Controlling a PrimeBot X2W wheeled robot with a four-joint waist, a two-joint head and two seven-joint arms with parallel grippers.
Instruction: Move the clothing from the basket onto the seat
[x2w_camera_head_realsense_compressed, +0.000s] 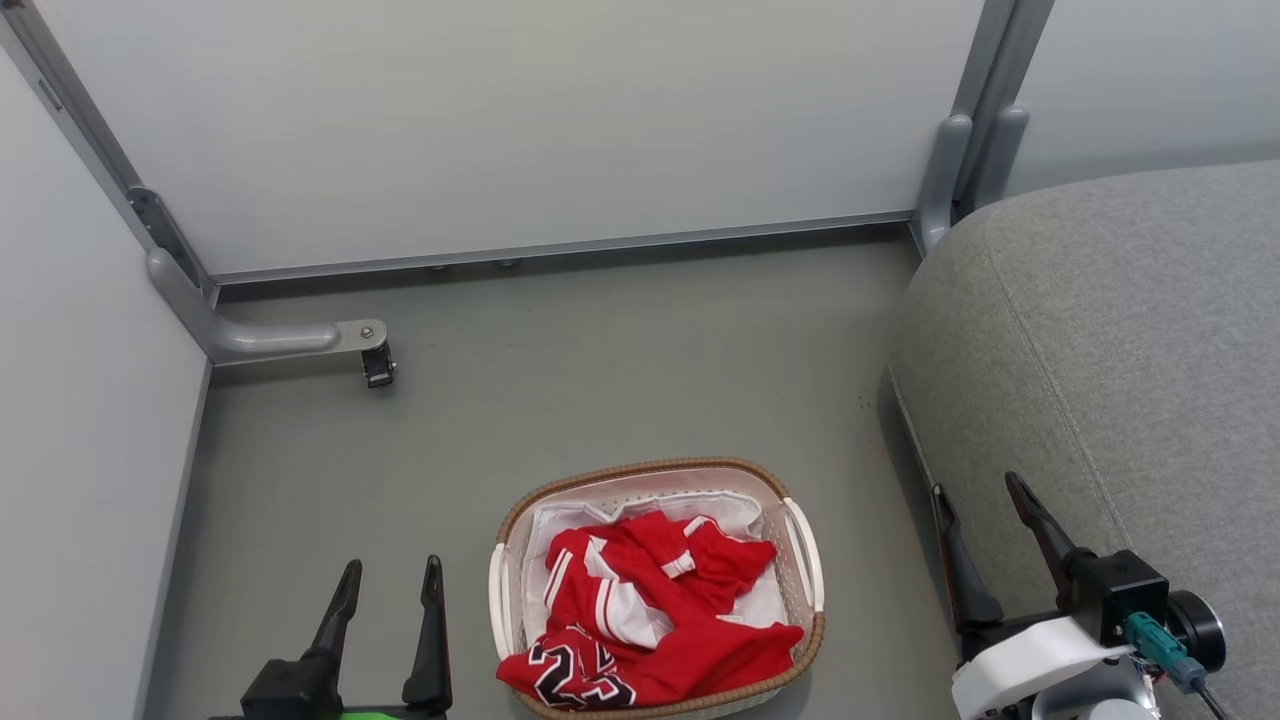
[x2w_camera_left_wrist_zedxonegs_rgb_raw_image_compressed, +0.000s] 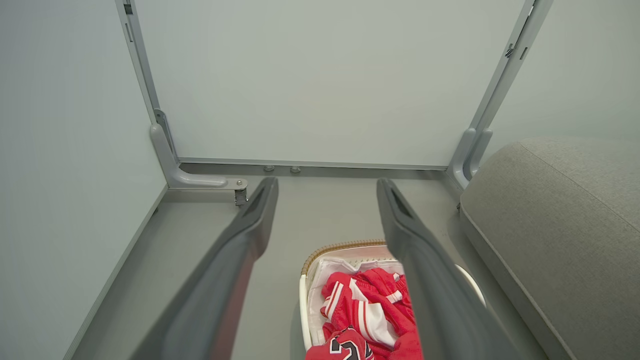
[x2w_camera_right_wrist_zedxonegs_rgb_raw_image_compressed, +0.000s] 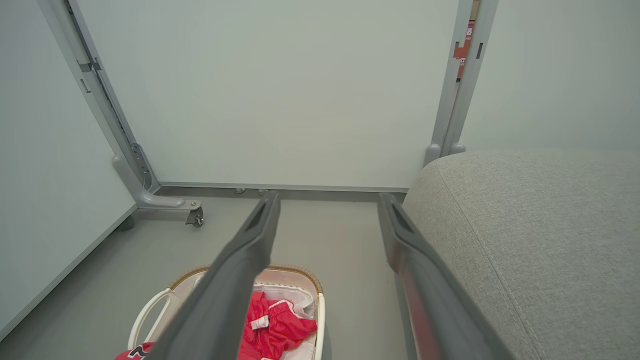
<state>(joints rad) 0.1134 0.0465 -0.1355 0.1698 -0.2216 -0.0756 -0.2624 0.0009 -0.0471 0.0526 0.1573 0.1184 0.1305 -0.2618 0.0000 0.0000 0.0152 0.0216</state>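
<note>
Two dark long-fingered grippers, both spread wide, holding nothing. Low at left, left gripper (x2w_camera_head_realsense_compressed: 391, 565); just right of it on grey floor (x2w_camera_head_realsense_compressed: 620, 360), small oval white perforated plastic basket (x2w_camera_head_realsense_compressed: 640, 468) with brown woven rim, heaped with crumpled red white-trimmed clothing (x2w_camera_head_realsense_compressed: 650, 620), heap running near-left to far-right, number 23 (x2w_camera_head_realsense_compressed: 575, 678) nearest. Farther right, right gripper (x2w_camera_head_realsense_compressed: 975, 485), against large grey woven-fabric seat (x2w_camera_head_realsense_compressed: 1120, 350). Likely the left arm's reach.
</note>
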